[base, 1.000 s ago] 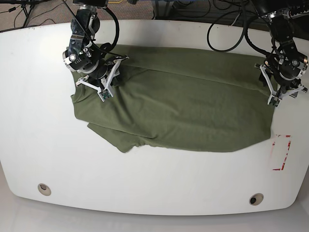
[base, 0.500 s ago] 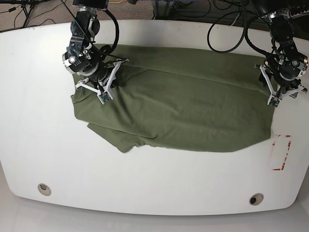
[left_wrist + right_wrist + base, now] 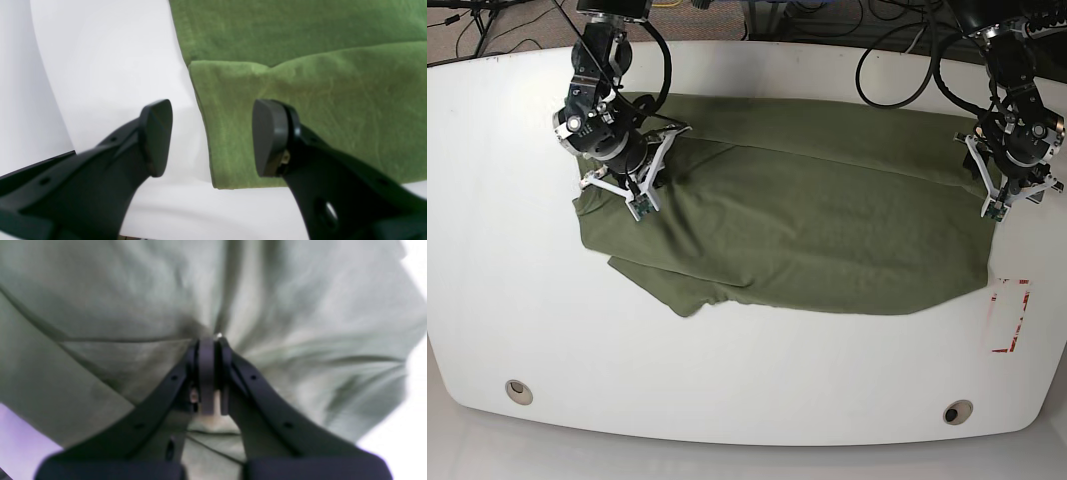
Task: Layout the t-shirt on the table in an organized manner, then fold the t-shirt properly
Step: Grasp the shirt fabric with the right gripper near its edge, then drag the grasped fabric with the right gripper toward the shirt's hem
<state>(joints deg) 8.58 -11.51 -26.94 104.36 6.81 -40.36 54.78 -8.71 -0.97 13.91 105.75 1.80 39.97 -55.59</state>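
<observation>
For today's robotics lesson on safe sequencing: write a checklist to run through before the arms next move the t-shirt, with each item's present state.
1. Right pincer shut on the t-shirt: ok, cloth bunches at its tips.
2. Left pincer gripping the shirt edge: not ok, open, astride the edge.
3. Shirt laid flat: not ok, lower-left part rumpled.
4. Shirt wholly on the table: ok.
5. Right grip holds one layer only: cannot tell.

The right claw [image 3: 207, 340] points downward at the base view's left, its jaws pressed tight together and pinching a fold of cloth. The left claw [image 3: 211, 136] hangs low at the far right, fingers [image 3: 156, 136] about half open, gripping nothing. Both arms reach in from the far edge.
</observation>
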